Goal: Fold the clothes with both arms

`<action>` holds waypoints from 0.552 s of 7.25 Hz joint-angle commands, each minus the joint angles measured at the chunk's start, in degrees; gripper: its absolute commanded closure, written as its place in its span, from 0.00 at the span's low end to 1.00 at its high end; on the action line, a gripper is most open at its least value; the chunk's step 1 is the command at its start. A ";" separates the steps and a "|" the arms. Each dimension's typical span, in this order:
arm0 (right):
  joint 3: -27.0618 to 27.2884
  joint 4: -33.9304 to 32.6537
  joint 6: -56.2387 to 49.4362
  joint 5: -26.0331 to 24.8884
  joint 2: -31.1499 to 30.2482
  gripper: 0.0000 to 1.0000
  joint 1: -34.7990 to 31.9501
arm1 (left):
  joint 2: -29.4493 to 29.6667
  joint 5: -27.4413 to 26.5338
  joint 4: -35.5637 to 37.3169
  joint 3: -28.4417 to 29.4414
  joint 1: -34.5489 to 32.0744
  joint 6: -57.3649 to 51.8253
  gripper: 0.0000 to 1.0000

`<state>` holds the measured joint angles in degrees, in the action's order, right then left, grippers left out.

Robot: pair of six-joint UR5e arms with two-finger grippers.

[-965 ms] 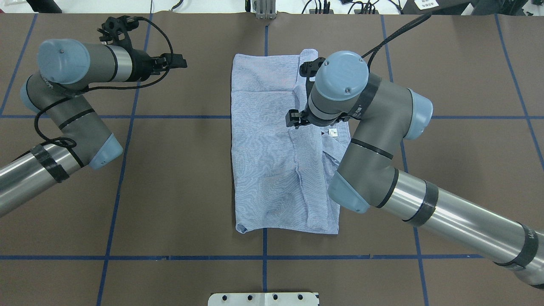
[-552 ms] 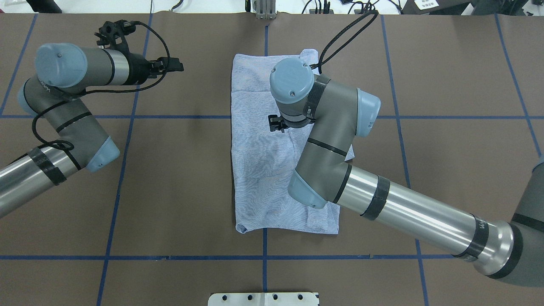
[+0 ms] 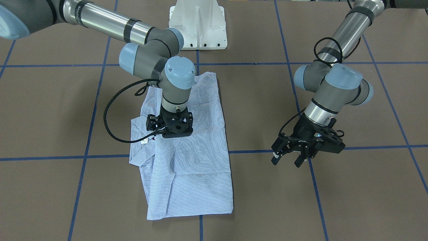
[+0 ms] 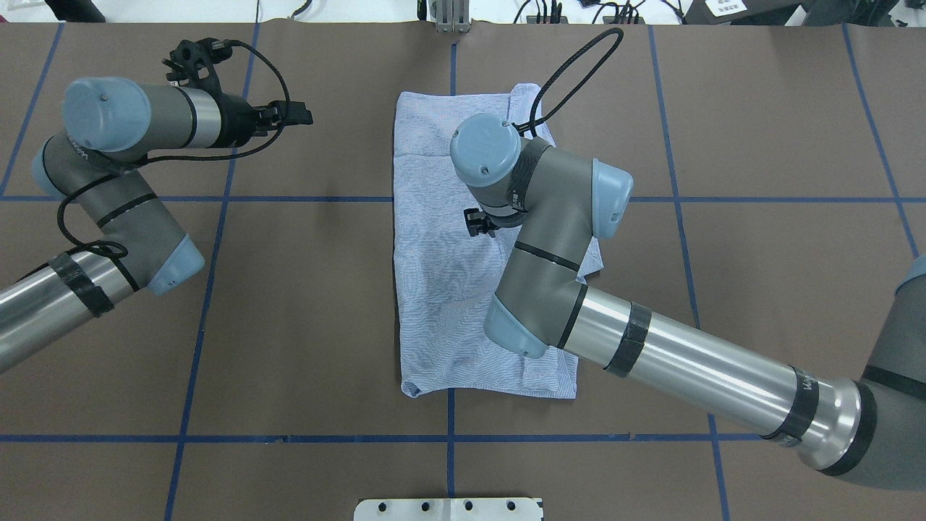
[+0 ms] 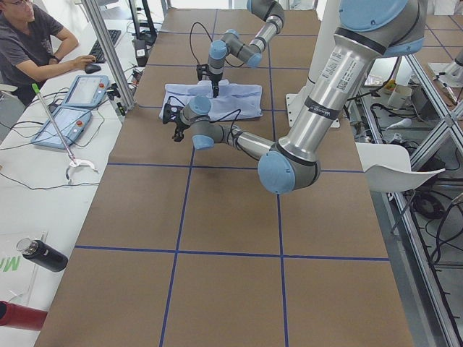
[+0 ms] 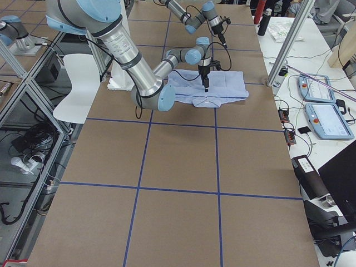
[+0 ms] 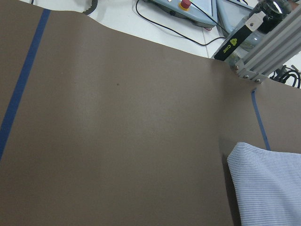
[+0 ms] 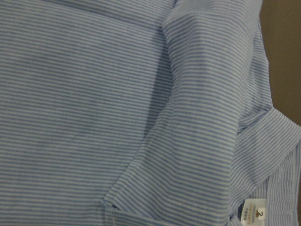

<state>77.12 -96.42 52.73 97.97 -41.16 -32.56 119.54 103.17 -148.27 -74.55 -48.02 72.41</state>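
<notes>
Right gripper (image 3: 171,132) hangs over the shirt (image 3: 197,167)'s middle, pointing straight down, holding nothing, jaws hidden, so I can't tell whether they're open. Left gripper (image 3: 287,160) hovers well off the shirt's side, fingers spread, empty. The shirt lies flat on the table (image 3: 334,201), long axis running away from the robot.

Robotics lab, tape-gridded table (image 4: 289,325), teach pendants (image 5: 69,124), aluminium framing (image 5: 108,58), cables
</notes>
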 commanded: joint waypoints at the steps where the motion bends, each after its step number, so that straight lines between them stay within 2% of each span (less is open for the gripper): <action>1: -0.04 -3.50 -2.09 -1.11 -0.41 0.00 -0.05 | 0.07 0.01 0.00 0.11 0.04 0.10 0.00; 4: 1.44 -7.45 -6.91 -2.52 -1.90 0.00 -1.01 | 0.42 0.01 0.00 0.20 0.04 0.19 0.00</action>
<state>77.66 -102.15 48.40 95.98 -42.22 -32.94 119.81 103.18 -148.27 -74.41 -47.99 72.53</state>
